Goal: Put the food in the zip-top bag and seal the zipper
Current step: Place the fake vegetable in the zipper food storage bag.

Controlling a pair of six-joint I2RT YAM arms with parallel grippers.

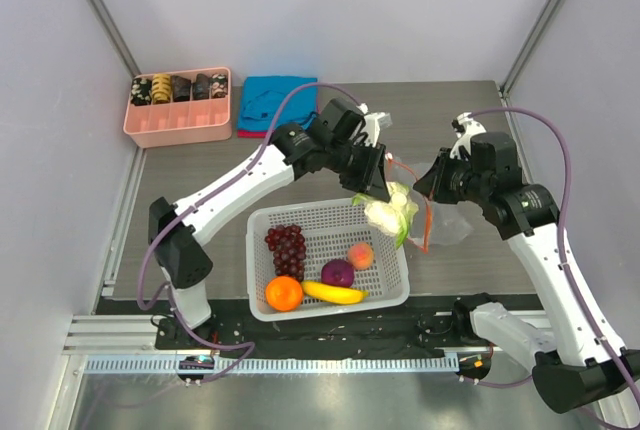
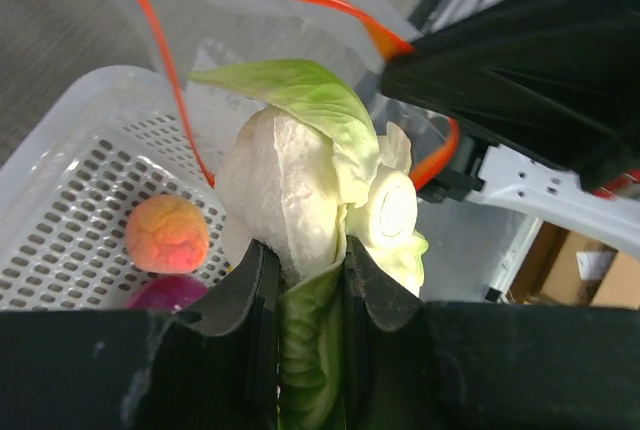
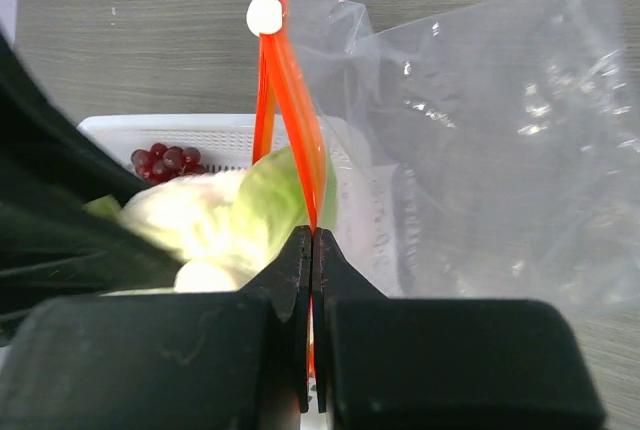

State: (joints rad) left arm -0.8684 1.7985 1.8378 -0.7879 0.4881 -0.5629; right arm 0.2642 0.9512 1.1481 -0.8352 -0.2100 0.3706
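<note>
Cauliflower (image 1: 390, 215) gripped by its leaves in the left gripper (image 1: 378, 190), at the mouth of the zip-top bag (image 1: 452, 226).
The lumpy white head with soft green leaves hangs over the right rim of the white mesh basket (image 1: 256, 222), fingers (image 2: 250, 285) clenched on the leafy stalk. The right gripper (image 3: 312, 240) pinches the thin orange-red zipper (image 3: 285, 100), holding up the crinkly clear plastic. In the basket lie dark grapes (image 1: 288, 248), a peach (image 1: 360, 255), a purple onion (image 1: 338, 273), an orange (image 1: 284, 293) and a curved yellow banana (image 1: 335, 293).
</note>
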